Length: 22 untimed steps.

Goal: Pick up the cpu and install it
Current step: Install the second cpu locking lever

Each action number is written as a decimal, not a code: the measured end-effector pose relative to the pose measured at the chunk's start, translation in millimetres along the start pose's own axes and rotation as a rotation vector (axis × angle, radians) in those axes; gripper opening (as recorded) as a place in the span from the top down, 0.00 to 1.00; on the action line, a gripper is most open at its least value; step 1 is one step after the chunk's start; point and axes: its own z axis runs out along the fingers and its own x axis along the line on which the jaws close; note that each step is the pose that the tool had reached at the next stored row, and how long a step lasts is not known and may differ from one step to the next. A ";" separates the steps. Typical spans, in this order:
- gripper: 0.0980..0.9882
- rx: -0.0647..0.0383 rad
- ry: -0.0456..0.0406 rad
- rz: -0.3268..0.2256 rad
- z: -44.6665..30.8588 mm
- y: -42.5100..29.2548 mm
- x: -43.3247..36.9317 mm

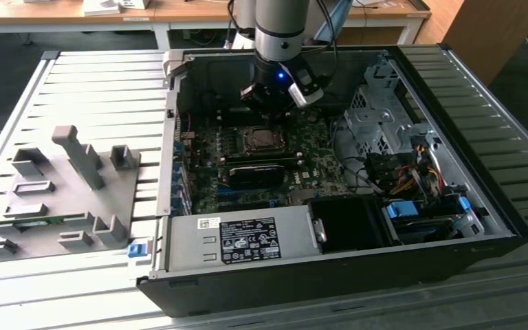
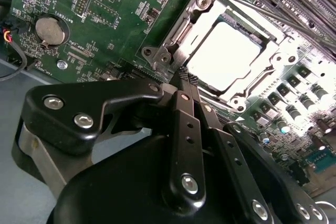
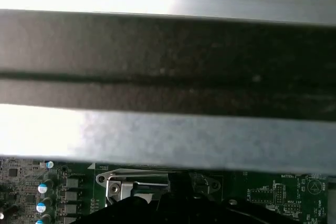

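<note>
Over the motherboard (image 1: 245,161): the gripper (image 2: 185,77) is being held low above the socket (image 1: 264,139), inside the open computer case (image 1: 484,206).
Pincer: its fingertips (image 2: 181,73) are being pressed together with nothing between them, just beside the socket frame's corner in the second wrist view.
Cpu (image 2: 223,56): it is being seen lying flat within the metal-framed socket, its shiny top glaring white.
Grey tray (image 1: 58,199): it is being shown on the slatted table (image 1: 90,96), toward the exterior view's left, close beside the case.
</note>
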 end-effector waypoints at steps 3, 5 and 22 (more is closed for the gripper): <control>0.99 0.000 0.0000 0.000 -0.1 -1.3 0.0; 0.99 0.000 0.0001 0.000 -0.3 -1.6 0.1; 0.99 0.000 0.0000 0.000 -14.4 -6.8 0.1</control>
